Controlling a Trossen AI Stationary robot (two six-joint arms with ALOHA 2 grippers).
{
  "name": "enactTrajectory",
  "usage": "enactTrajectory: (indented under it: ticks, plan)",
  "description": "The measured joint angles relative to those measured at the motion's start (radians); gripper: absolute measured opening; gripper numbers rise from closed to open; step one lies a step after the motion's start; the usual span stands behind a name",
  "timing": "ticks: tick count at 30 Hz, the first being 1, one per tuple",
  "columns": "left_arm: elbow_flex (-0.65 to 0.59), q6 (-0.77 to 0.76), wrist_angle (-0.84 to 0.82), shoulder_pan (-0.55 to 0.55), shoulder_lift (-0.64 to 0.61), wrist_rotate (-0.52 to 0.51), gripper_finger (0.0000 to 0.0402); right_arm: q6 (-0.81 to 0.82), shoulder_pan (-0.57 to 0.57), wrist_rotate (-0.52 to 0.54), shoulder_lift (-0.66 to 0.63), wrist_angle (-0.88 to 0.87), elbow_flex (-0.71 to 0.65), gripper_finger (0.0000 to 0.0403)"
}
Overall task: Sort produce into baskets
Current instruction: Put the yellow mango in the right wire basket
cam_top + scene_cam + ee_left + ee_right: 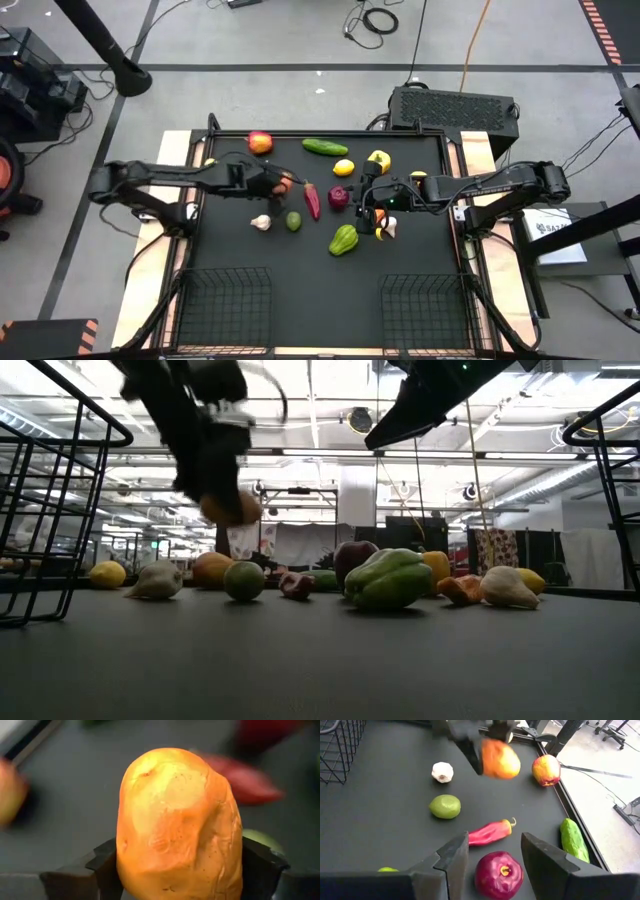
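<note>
— While the two baskets [225,305] [425,308] sit along the near edge of the table [320,260], what is in them?

— As far as I can see through the mesh from above, nothing; the bare mat shows through both.

— And past them?

— The green pepper [343,240], the lime [293,221] and a garlic bulb [261,222] lie nearest. Just beyond, my left gripper [283,184] is pinching an orange-yellow fruit [177,825] between its fingers, lifted clear of the mat. The red chili [312,199] lies just beside it.

— Your other hand?

— My right gripper [495,857] hovers with its fingers spread apart, one on each side of the purple onion [499,874], not touching it.

— Farthest off?

— The red apple [260,142], the cucumber [325,147] and a lemon [344,167] rest near the far edge.
</note>
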Motion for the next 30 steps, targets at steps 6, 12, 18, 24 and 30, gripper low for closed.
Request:
enactTrajectory:
  ticks: [6,12,18,24,30]
  plan:
    - [0.001,0.286,0.136,-0.043,-0.222,0.144,0.0287,0.000,0.000,0.000,0.000,0.005,0.000,0.0173]
    - [0.001,0.509,0.289,-0.073,-0.362,0.314,0.0287,0.000,0.000,0.000,0.013,0.041,0.000,0.0173]
    - [0.002,0.526,0.361,-0.075,-0.416,0.311,0.0297,-0.026,0.000,0.000,0.052,0.072,0.001,0.0173]
    - [0.002,0.525,0.372,-0.075,-0.419,0.304,0.0300,-0.051,0.000,0.000,0.083,0.102,0.001,0.0173]
    - [0.002,0.525,0.368,-0.075,-0.419,0.241,0.0302,-0.057,0.000,0.000,0.081,0.136,0.001,0.0173]
